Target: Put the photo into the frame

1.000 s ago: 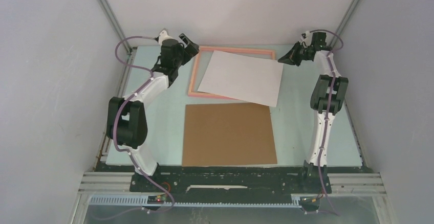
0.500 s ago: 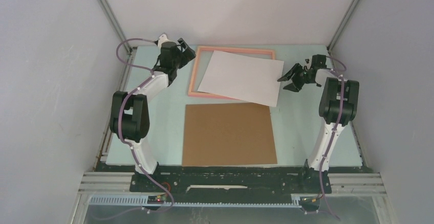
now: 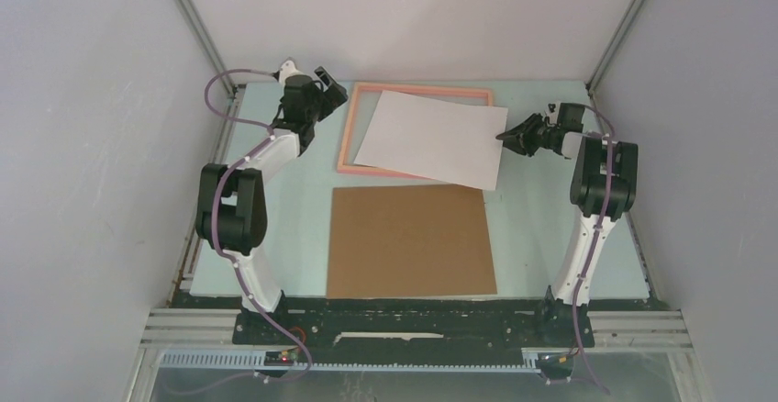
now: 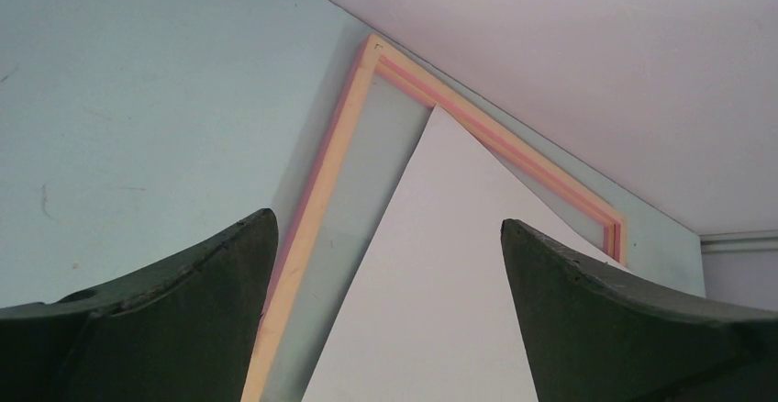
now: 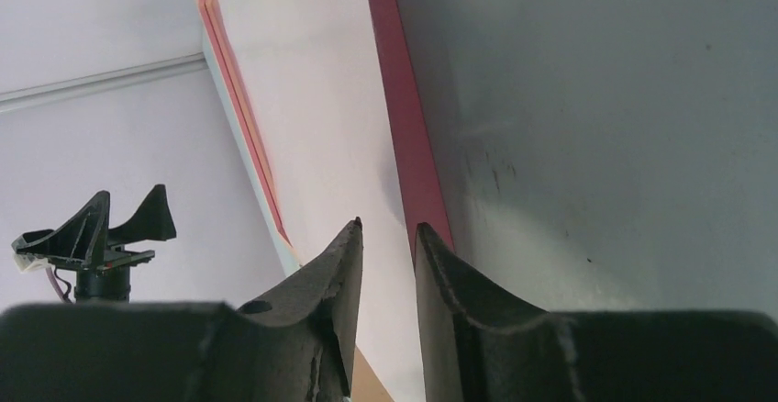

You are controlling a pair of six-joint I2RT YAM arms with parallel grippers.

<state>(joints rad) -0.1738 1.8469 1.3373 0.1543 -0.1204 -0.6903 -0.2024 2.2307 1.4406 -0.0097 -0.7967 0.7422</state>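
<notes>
The photo lies white side up, skewed across the salmon-pink frame, with its near right corner hanging over the frame's near side. At the photo's right edge is my right gripper. In the right wrist view its jaws stand a narrow gap apart, with the white photo and the frame's bar showing beyond the tips. My left gripper hovers wide open at the frame's far left corner. The left wrist view shows the photo and frame between its fingers, untouched.
A plain brown backing board lies flat on the pale table in front of the frame, its far edge under the photo's overhanging corner. Enclosure walls and metal posts stand close behind and beside both arms.
My right arm swung from the back right corner down to the photo's right edge; its jaws opened, then narrowed. The left arm drew back slightly, still open.
</notes>
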